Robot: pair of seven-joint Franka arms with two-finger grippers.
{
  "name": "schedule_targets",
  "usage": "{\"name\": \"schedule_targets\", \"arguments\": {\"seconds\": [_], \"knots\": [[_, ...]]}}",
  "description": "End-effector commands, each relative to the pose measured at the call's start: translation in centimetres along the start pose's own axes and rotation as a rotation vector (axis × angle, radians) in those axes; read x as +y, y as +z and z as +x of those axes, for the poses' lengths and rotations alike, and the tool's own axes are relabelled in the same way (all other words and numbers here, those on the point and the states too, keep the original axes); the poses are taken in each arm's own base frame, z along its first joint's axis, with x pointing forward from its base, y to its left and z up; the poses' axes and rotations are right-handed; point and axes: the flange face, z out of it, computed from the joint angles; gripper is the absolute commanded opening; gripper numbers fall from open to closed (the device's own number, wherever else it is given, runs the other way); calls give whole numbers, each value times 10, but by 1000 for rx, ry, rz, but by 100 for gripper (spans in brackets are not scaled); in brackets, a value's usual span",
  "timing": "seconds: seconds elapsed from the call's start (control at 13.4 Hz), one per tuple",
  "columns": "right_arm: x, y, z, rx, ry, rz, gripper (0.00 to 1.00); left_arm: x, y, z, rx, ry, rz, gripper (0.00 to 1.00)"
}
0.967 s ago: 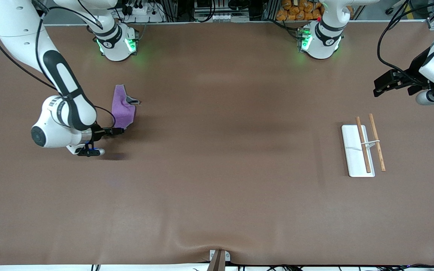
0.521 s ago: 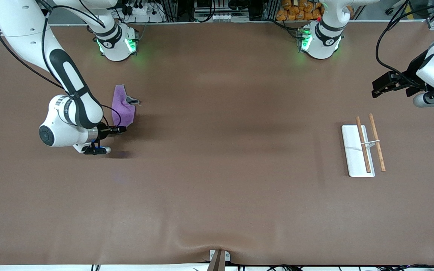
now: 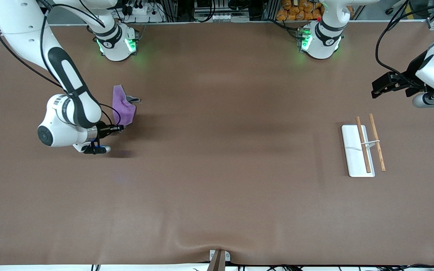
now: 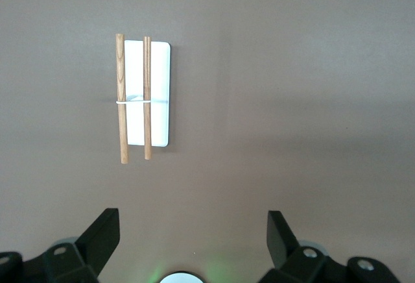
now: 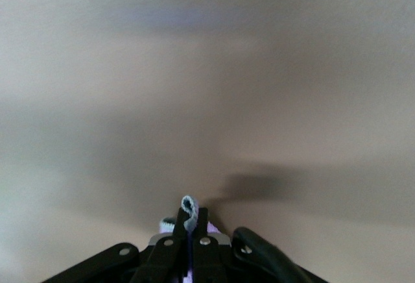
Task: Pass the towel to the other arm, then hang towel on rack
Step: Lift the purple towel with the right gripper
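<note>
The purple towel [image 3: 123, 107] lies crumpled on the table toward the right arm's end, a dark grey corner showing at its edge. My right gripper [image 3: 121, 127] is shut on the towel's end nearer the front camera. In the right wrist view a fold of the towel [image 5: 189, 206] pokes out between the closed fingers of the right gripper [image 5: 192, 217]. The rack [image 3: 357, 150], a white base with two wooden rods [image 3: 364, 145], stands toward the left arm's end. My left gripper [image 3: 378, 87], the other arm's, hangs open over bare table near the rack [image 4: 159, 95]; the left gripper [image 4: 193, 234] holds nothing.
Brown table mat [image 3: 220, 169] covers the whole surface. Both arm bases [image 3: 117, 43] stand with green lights along the edge farthest from the front camera. A small metal clamp [image 3: 219, 258] sits at the table's edge nearest the front camera.
My right gripper has shut on the towel's end and drawn back slightly, pulling that end with it. The left arm shifted a little a second ago and has held still since.
</note>
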Motion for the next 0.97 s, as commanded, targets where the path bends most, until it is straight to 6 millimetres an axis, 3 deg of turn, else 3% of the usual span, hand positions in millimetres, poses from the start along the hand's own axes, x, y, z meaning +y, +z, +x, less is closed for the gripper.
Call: {"name": "schedule_targets", "arguments": {"seconds": [0.0,0.15,0.45,0.74,0.89], "knots": [[-28,-53,-3,-51,141,44,0,2,-1,0,-1,25,13,100],[-59,-83,-5,-100,221,36,0,3,-2,0,1,25,13,100],[-106,-183,-20,-119,243,25,0,5,-2,-1,1,28,13,100],[-149,-261,-59,-139,289,-6,0,6,-2,-1,2,30,13,100],[-195,-283,-83,-101,337,-35,0,5,-2,-1,1,28,13,100]]}}
